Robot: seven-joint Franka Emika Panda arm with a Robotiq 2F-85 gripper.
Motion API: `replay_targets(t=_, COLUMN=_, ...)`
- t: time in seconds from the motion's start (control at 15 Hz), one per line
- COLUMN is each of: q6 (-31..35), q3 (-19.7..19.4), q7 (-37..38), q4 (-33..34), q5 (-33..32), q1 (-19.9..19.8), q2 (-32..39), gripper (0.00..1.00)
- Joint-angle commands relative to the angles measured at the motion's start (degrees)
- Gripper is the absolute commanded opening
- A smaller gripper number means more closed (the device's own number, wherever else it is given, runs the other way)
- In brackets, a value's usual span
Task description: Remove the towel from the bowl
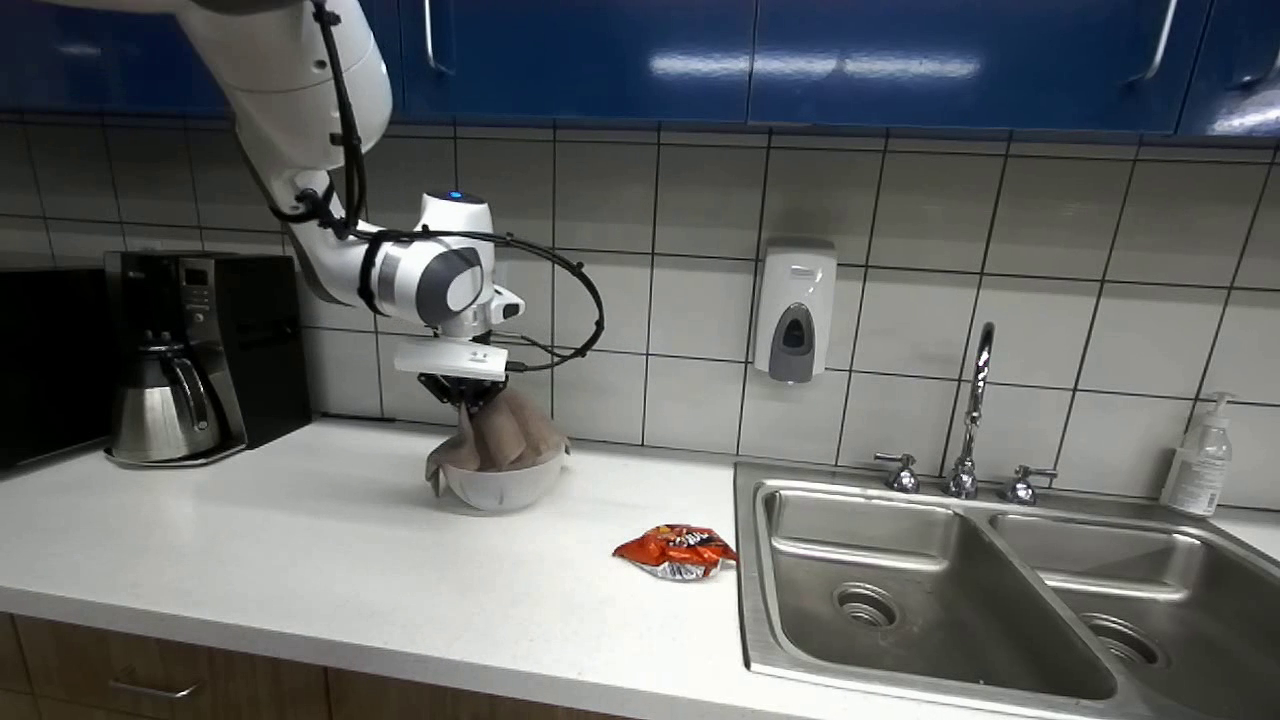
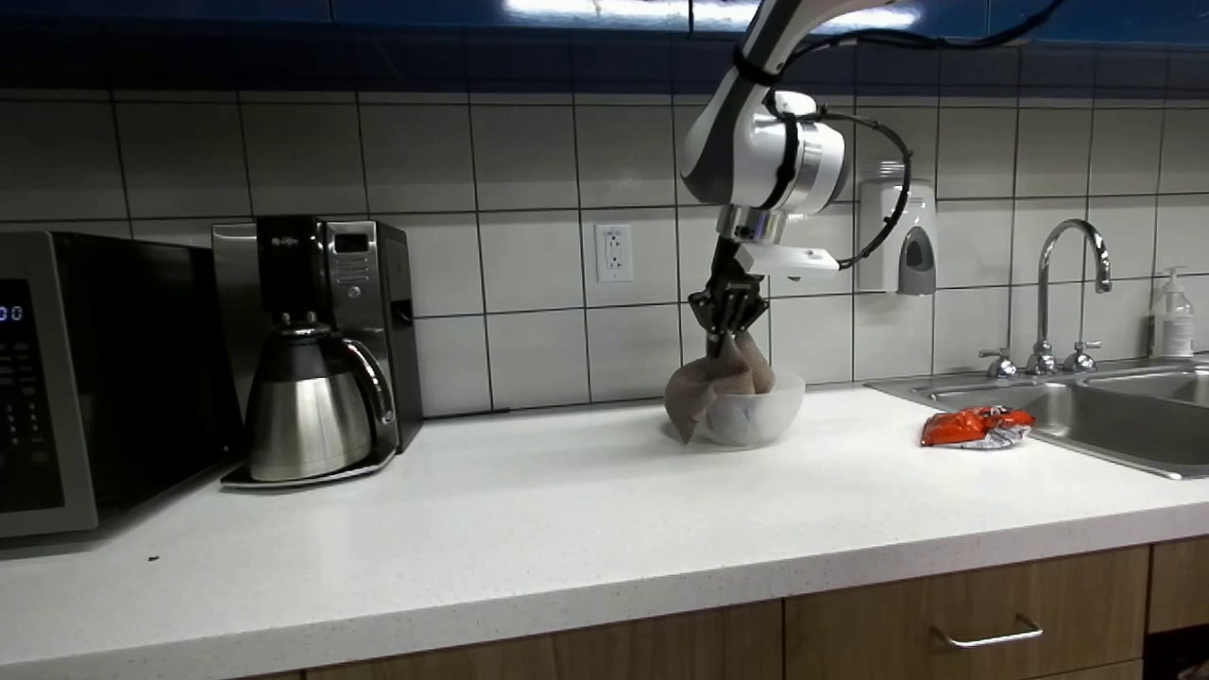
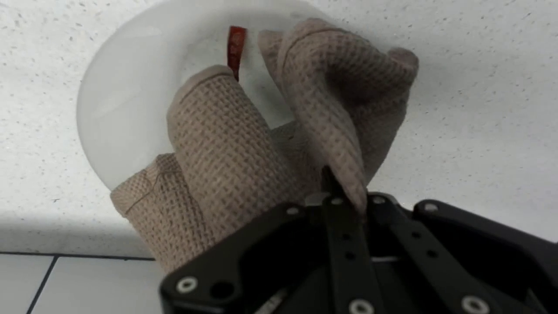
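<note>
Clamping tight on a gathered fold of the brown towel (image 3: pixel 231 148) w/ the gripper (image 3: pixel 355 198), pointing roughly straight down over one side of the bowl (image 3: pixel 122 100). Peaking at the fingertips, bunching in thick loose folds inside the bowl, & spilling a flap over the rim and down the outside in both exterior views. Holding most of the towel in that frosted bowl, standing upright on the white counter (image 1: pixel 300 530). Revealing only in wrist view a narrow red strip (image 3: pixel 236 46) next to a towel fold, w/in the bowl's outline; showing too little to ID. Noting a crumpled red snack bag (image 1: pixel 675 550) at the edge of the dbl. sink (image 1: pixel 757 600), leaving actual contact unclear. Seating a steel carafe (image 2: pixel 312 430) on the base of the coffee maker (image 2: pixel 389 283), nr. the microwave (image 2: pixel 142 368), hiding its contents behind metal. Looking down on both sink drains (image 1: pixel 866 605) in an exterior view. Showing a lit microwave display (image 2: pixel 11 314), cut off at frame edge, plus the full wall outlet (image 2: pixel 614 252) in an exterior view. Mounting a soap dispenser (image 1: pixel 795 310) on the tile & standing a pump bottle (image 1: pixel 1200 465) nr. the sink's back edge.
</note>
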Motion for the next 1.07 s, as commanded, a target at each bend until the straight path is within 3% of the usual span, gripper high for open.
replay_targets(t=0.0, q6=3.8, q3=2.4, q7=-0.8, q4=-10.6, q5=1.8, q1=-1.2, q2=-9.4, gripper=0.01)
replay_targets(t=0.47, q6=6.2, q3=2.5, q7=-1.0, q4=-20.5, q5=4.2, q1=1.0, q2=-20.6, gripper=0.01)
replay_targets(t=1.0, q6=5.6, q3=1.3, q7=-1.3, q4=-24.6, q5=4.7, q1=6.9, q2=-28.0, gripper=0.01)
